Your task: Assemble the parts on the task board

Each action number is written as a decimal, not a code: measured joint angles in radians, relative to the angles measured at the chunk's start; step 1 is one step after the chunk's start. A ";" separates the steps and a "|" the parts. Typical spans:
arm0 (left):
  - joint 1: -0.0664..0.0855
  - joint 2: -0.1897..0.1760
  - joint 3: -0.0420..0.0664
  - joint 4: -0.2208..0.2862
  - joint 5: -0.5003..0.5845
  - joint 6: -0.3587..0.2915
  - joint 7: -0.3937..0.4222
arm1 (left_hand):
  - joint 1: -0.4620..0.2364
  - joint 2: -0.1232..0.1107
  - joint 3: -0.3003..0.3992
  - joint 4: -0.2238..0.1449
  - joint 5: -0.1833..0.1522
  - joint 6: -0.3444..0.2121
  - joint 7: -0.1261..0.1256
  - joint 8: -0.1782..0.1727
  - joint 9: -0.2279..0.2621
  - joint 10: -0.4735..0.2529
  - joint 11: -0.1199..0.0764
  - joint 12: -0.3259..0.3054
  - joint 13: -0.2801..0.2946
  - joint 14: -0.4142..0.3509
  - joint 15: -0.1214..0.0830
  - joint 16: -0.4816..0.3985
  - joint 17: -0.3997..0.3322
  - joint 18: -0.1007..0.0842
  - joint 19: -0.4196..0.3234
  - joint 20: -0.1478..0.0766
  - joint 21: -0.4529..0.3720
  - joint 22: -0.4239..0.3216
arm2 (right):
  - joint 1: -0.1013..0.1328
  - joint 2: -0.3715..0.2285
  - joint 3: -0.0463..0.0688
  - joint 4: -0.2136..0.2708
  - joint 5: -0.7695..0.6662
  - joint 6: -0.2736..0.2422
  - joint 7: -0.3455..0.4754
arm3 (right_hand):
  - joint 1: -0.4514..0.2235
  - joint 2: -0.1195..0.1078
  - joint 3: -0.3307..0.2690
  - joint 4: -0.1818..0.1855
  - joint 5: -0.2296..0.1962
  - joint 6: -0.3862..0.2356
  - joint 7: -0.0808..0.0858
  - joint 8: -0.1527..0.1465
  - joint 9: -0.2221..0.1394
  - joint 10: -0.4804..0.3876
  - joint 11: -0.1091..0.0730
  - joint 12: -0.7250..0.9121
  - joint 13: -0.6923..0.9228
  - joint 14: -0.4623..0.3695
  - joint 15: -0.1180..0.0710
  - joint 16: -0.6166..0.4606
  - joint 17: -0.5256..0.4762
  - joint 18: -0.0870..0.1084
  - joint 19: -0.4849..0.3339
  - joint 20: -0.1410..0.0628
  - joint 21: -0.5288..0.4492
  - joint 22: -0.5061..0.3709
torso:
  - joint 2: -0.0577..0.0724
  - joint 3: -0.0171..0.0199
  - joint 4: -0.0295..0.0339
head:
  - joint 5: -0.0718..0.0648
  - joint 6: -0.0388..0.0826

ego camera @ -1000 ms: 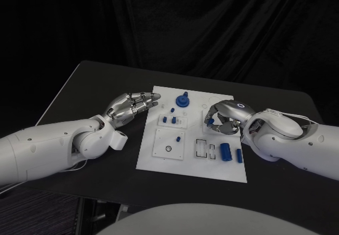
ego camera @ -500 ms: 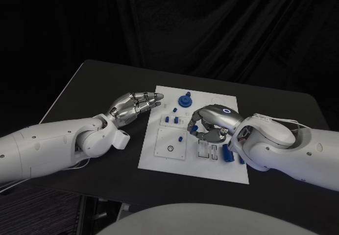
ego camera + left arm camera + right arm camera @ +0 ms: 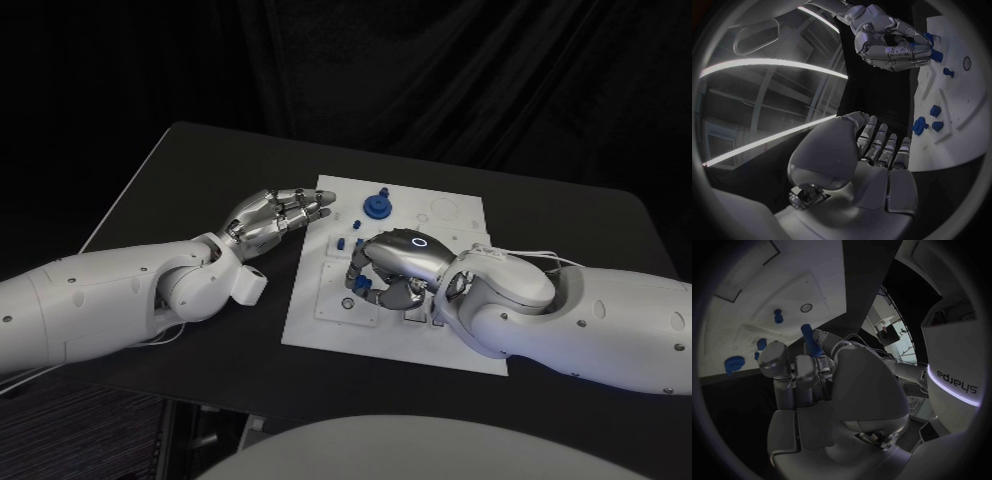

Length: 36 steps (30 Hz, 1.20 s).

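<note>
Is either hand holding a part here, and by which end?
The right hand grips a blue peg by its upper end, the lower end protruding. The left hand holds nothing.

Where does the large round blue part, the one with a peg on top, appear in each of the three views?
Head view: the round blue part stands at the far edge of the task board.
Left wrist view: it sits just beyond the left hand.
Right wrist view: it is at the board's edge, beside the dark table.
Shared landmark: the right hand, holding a small blue part.
</note>
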 measured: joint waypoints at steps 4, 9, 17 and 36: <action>0.000 0.001 0.000 -0.002 0.000 0.001 0.000 | 0.000 0.000 0.000 0.000 0.000 0.000 0.000 0.000 0.000 0.000 0.000 0.000 0.000 0.003 0.003 0.000 0.000 0.000 0.000 0.000 0.000 0.000 | -0.011 0.016 0.000 -0.009 -0.004 0.006 0.009 | 0.000 0.000 0.000 0.000 0.000 -0.004 -0.004 0.000 0.001 0.000 0.000 0.000 0.000 0.000 0.000 0.000 0.005 0.000 0.000 0.000 0.007 0.000 | 0.000 0.0000 0.0000 | -0.001 0.000; 0.000 0.003 0.000 -0.005 0.000 0.003 -0.001 | 0.000 0.000 0.000 0.000 0.000 0.000 0.000 0.000 0.000 0.000 0.000 0.000 0.000 0.003 0.003 0.000 0.000 0.000 0.000 0.000 0.000 0.000 | -0.026 0.030 0.000 -0.023 -0.007 0.014 0.020 | 0.000 0.000 0.000 0.000 0.000 -0.004 -0.004 0.000 0.001 0.000 0.000 0.000 0.000 0.000 0.000 0.000 0.005 0.000 0.000 0.000 0.007 0.000 | 0.000 0.0000 -0.0001 | -0.004 0.000; 0.000 0.006 0.000 -0.007 0.000 0.006 0.000 | 0.004 0.004 0.008 -0.003 0.004 0.000 0.000 0.000 0.000 0.004 0.004 0.009 0.000 0.007 0.007 0.013 0.002 0.000 0.004 0.004 0.000 0.003 | -0.038 0.040 0.000 -0.049 -0.009 0.020 0.034 | 0.000 0.000 0.000 0.000 0.000 -0.004 -0.004 0.000 0.001 0.003 0.003 -0.004 0.000 0.000 0.000 0.000 0.005 0.000 0.000 0.000 0.007 0.000 | 0.000 0.0000 -0.0004 | -0.003 0.000; -0.003 0.013 0.000 -0.013 0.000 0.013 0.000 | 0.004 0.004 0.008 -0.003 0.008 0.000 0.000 0.000 0.000 0.004 0.004 0.010 0.000 0.007 0.007 0.016 0.003 0.000 0.004 0.004 0.000 0.003 | -0.062 0.061 0.000 -0.088 -0.011 0.018 0.063 | -0.003 -0.003 0.000 0.000 0.000 -0.004 -0.004 0.000 0.004 0.003 0.003 0.001 0.000 0.004 -0.003 0.004 0.004 0.000 0.000 0.000 0.007 0.001 | 0.000 0.0002 -0.0004 | -0.001 0.000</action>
